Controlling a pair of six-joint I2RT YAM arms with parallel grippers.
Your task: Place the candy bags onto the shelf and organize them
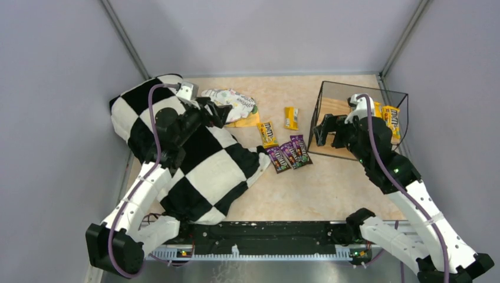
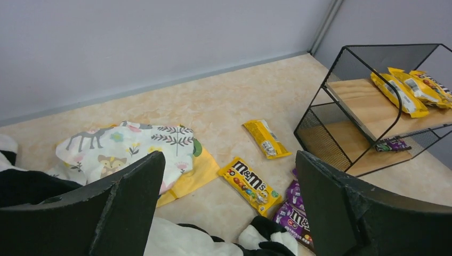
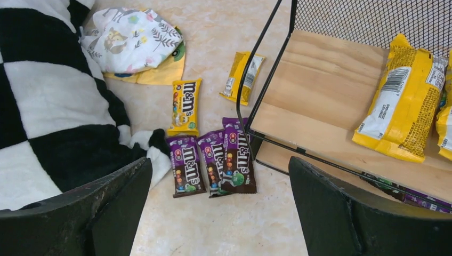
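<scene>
The black wire shelf [image 1: 337, 107] stands at the right, with yellow candy bags [image 1: 391, 121] on its upper board. On the table lie two yellow bags [image 1: 267, 134] [image 1: 291, 118] and three dark purple bags [image 1: 289, 153] side by side. My left gripper [image 1: 221, 112] is open and empty above the checkered cloth, left of the bags. My right gripper [image 1: 327, 131] is open and empty at the shelf's left front. The right wrist view shows the purple bags [image 3: 213, 162] just ahead of the open jaws. The left wrist view shows a purple bag [image 2: 392, 144] on the lower board.
A large black-and-white checkered cloth [image 1: 194, 159] covers the left of the table, under the left arm. A white patterned cloth bundle [image 1: 233, 101] on a flat yellow-orange piece [image 1: 247, 122] lies at the back. Grey walls close in three sides.
</scene>
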